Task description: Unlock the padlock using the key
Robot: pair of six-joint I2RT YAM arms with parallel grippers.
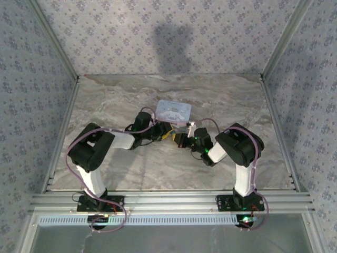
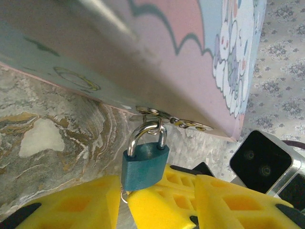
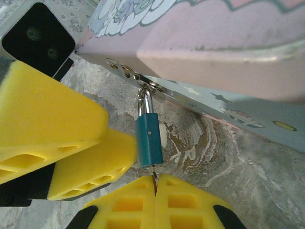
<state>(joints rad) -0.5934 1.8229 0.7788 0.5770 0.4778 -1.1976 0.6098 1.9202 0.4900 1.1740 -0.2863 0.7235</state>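
The padlock hangs from the hasp of the tin. Right jaws are pinched on the key beneath it — left jaws, half open, straddle its body; clamp that steady before twisting.

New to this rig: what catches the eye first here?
A small teal padlock hangs from the hasp of a pale blue cartoon tin mid-table. Yellow fingers crowd it: the right gripper pinches what seems the key at its underside, the left gripper stands open alongside.

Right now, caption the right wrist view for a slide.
Shut right gripper holds key at base of padlock hanging from the tin.
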